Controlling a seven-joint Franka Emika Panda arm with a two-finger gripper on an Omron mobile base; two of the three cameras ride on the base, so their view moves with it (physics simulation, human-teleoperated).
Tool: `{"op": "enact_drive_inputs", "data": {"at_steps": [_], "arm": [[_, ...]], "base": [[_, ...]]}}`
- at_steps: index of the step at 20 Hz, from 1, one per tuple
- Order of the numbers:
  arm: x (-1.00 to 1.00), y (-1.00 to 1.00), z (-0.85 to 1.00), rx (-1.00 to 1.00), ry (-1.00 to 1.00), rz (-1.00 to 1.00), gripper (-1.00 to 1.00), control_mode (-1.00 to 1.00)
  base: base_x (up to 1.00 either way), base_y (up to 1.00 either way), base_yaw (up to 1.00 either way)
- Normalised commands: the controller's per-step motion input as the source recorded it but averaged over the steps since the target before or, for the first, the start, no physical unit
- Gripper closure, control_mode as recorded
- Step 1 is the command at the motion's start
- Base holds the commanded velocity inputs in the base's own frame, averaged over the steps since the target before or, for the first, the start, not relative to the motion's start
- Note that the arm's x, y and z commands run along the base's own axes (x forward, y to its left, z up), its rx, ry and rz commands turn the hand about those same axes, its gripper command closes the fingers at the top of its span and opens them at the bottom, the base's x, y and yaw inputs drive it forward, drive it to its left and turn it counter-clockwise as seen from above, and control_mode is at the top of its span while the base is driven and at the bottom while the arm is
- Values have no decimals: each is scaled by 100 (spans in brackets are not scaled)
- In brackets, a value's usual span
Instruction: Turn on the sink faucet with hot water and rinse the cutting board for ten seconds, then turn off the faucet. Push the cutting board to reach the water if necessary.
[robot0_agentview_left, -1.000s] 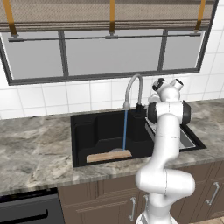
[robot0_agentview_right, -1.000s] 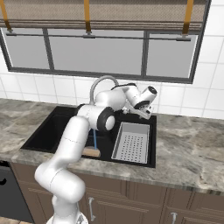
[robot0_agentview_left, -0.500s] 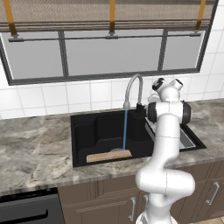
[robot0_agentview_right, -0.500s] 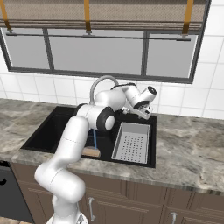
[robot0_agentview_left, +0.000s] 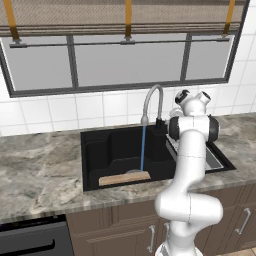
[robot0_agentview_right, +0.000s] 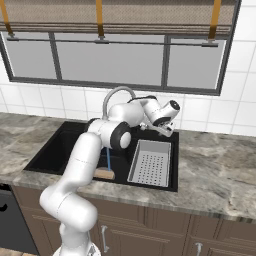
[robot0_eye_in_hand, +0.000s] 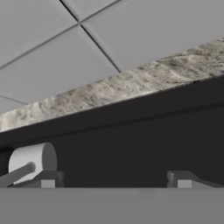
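Observation:
Blue water (robot0_agentview_left: 142, 150) runs straight down from the silver gooseneck faucet (robot0_agentview_left: 152, 97) into the black sink (robot0_agentview_left: 105, 147). It lands on the right end of the tan cutting board (robot0_agentview_left: 124, 178), which lies flat along the basin's front wall. My gripper (robot0_agentview_right: 163, 131) hangs at the faucet's base, behind the sink's back right corner. In the hand view the gripper (robot0_eye_in_hand: 114, 181) is open, its fingertips (robot0_eye_in_hand: 48, 179) wide apart. A pale cylinder with a thin lever (robot0_eye_in_hand: 30, 162) sits right by the left tip. In the right base view the water (robot0_agentview_right: 108, 159) meets the cutting board (robot0_agentview_right: 104, 173).
A grey perforated drainboard tray (robot0_agentview_right: 150, 162) fills the right part of the basin. Marble counter (robot0_agentview_left: 40, 170) runs on both sides. White wall tiles (robot0_eye_in_hand: 87, 43) and a window (robot0_agentview_left: 125, 60) rise close behind the faucet. Cabinet fronts (robot0_agentview_right: 210, 235) lie below.

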Motion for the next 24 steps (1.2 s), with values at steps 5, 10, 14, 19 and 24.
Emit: {"op": "enact_drive_inputs", "data": {"at_steps": [5, 10, 14, 19, 24], "arm": [[0, 1, 0, 0, -12, 0, -100, -100], [0, 0, 1, 0, -12, 0, -100, -100], [0, 8, 1, 0, -11, 0, -100, -100], [2, 1, 7, 0, -3, 0, -100, -100], [5, -1, 10, 0, 0, 0, -100, -100]], "base": [[0, 0, 0], [0, 0, 0], [0, 0, 0], [0, 0, 0], [0, 0, 0]]}}
